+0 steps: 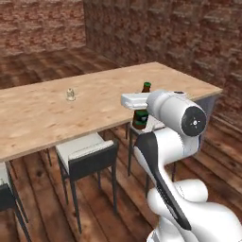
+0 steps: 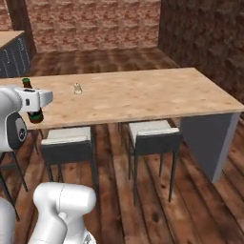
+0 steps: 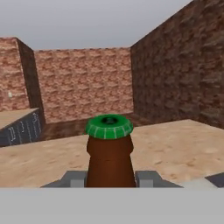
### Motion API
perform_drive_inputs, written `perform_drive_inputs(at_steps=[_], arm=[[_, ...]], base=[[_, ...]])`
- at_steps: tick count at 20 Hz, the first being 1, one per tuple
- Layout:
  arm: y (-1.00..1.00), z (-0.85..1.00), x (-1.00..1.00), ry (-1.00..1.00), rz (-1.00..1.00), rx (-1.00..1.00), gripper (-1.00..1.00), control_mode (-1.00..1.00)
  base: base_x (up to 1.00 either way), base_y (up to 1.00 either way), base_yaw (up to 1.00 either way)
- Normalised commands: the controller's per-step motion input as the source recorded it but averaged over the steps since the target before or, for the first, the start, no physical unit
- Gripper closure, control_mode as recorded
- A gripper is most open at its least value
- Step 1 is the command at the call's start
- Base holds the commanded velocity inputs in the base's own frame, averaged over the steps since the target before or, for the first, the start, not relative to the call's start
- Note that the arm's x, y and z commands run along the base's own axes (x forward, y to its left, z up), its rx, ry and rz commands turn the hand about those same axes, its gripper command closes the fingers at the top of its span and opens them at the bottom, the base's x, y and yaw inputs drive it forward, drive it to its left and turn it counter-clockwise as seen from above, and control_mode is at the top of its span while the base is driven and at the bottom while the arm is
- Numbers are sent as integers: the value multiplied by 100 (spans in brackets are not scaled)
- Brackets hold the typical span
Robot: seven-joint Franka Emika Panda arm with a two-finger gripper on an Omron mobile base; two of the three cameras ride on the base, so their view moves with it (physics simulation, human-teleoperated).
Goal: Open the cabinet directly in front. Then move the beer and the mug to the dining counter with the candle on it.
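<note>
My gripper (image 1: 140, 112) is shut on the beer (image 1: 140, 119), a brown bottle with a green cap that stands upright. The bottle's base is at the near edge of the dining counter (image 1: 38, 118); whether it rests on the top I cannot tell. From the right base the beer (image 2: 34, 115) sits under my white hand at the counter's (image 2: 143, 95) front left. In the hand view the beer (image 3: 109, 153) rises between the fingertips of the gripper (image 3: 110, 180). The candle (image 1: 70, 94) (image 2: 77, 88) stands farther back on the wood top. The mug and the cabinet are out of view.
Grey-cushioned stools (image 1: 87, 153) (image 2: 152, 136) are tucked under the counter's near side, one (image 2: 66, 143) just below the bottle. Brick walls close the room behind and to the right. A dark grey unit (image 2: 14, 57) stands at the far left.
</note>
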Motion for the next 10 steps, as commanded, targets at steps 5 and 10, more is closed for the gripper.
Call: perform_drive_inputs(at_steps=[5,10], arm=[[0,0,0,0,0,0,100,100],[0,0,0,0,0,0,100,100]], base=[[93,-57,56],[68,-63,54]])
